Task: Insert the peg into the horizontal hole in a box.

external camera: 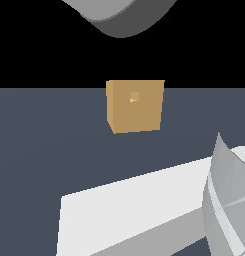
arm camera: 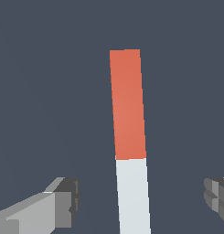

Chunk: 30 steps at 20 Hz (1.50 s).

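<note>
- Box (external camera: 135, 106): tan cube resting on the dark grey floor (external camera: 44, 150), hole (external camera: 134, 96) in the face toward the exterior camera, nothing in it; no markings or writing.
- Peg (arm camera: 130, 146): flat on the floor, orange-red half away from the wrist camera, white half near.
- Gripper (arm camera: 141, 201): jaws wide, fingers (arm camera: 63, 203) either side of the white half, apart from it.

The peg (arm camera: 130, 137), a slim square bar with one half orange-red and the other white, is seen in the wrist view lying flat on the dark grey bench. In the exterior view the tan box (external camera: 135, 106) is set upright on the same surface, its small, lighter-tinted square hole (external camera: 134, 96) shown high on the facing side.
</note>
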Motion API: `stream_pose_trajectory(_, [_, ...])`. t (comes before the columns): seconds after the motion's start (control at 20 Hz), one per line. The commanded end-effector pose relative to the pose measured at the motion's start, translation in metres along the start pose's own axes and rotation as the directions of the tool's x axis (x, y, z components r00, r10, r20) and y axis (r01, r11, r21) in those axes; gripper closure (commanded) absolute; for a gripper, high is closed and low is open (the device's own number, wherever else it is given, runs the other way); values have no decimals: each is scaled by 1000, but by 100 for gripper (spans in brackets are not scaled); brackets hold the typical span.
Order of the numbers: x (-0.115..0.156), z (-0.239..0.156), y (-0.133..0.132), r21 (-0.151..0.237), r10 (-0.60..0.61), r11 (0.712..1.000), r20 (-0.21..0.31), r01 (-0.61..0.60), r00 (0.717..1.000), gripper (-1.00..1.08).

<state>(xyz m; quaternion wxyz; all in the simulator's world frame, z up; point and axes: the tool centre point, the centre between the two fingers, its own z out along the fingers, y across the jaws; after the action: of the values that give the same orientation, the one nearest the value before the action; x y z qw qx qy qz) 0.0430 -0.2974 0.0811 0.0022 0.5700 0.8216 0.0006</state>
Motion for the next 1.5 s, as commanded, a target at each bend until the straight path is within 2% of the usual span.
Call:
stream_pose_trajectory(0.0, [-13,5,0,0,-19,1000,-1,19,1000,-92])
stream_pose_trajectory(0.55, [-43,15,2,3,-55,998,-3,55,998,-92])
stream_pose_trajectory(1.05, [-46,19,2,3,-58,998,-3,58,998,-92])
stream_pose_trajectory(1.45, [-45,56,2,3,-59,998,-3,59,998,-92])
